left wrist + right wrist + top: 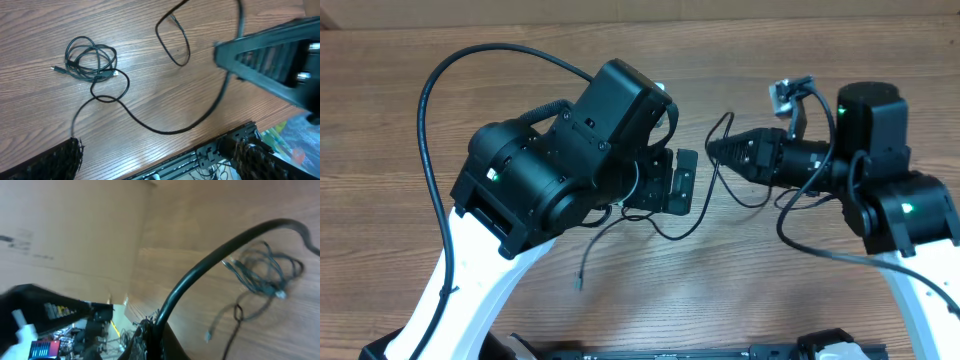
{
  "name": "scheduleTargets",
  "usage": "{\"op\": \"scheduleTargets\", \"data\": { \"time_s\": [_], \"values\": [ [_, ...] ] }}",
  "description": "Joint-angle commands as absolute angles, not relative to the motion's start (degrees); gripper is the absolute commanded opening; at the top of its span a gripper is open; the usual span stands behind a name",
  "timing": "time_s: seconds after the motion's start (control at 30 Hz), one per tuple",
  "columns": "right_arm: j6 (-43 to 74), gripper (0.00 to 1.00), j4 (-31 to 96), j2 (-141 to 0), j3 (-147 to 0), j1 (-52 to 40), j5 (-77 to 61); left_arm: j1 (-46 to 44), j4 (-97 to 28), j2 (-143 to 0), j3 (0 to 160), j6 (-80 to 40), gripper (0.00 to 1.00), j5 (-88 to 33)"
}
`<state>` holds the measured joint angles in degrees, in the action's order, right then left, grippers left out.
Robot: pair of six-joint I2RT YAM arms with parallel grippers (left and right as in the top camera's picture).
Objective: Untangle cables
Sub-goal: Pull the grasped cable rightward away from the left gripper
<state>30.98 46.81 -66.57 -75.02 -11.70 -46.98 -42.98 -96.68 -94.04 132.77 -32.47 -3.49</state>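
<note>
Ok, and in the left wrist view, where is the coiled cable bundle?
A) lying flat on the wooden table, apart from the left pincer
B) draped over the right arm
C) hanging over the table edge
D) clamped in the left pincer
A: the coiled bundle lies flat on the table, and the left pincer stands wide open with nothing between its fingers.

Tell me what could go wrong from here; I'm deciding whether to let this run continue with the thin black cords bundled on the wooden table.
1. The right gripper appears shut on a long thin black cord that runs past the small coiled bundle of black cords. Pulling may tighten the small loop beside it into a knot.
2. The open left gripper sits close to the right one, so they could collide.
</note>
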Motion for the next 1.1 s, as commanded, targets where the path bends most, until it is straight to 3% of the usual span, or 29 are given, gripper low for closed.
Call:
{"op": "scheduleTargets", "data": {
  "time_s": [0.0,0.37,0.73,0.93,1.07],
  "values": [
    [33.5,0.04,45.1,-64.6,-78.2,-11.2,-48.7,-42.8,-96.8,-93.5,132.6,-32.1,1.0,-3.9],
    [37.5,0.04,52.8,-64.6,-89.9,-0.6,-28.5,-42.8,-96.8,-93.5,132.5,-32.1,1.0,-3.9],
    [34.0,0.04,55.2,-65.6,-95.4,16.3,-22.9,-42.8,-96.8,-93.5,132.5,-32.1,1.0,-3.9],
    [34.0,0.04,52.0,-69.4,-95.4,18.1,-8.8,-42.8,-96.8,-93.5,132.5,-32.1,0.99,-3.9],
    [34.0,0.04,48.8,-73.8,-95.3,18.1,-6.7,-42.8,-96.8,-93.5,132.5,-32.1,1.0,-3.9]
  ]
}}
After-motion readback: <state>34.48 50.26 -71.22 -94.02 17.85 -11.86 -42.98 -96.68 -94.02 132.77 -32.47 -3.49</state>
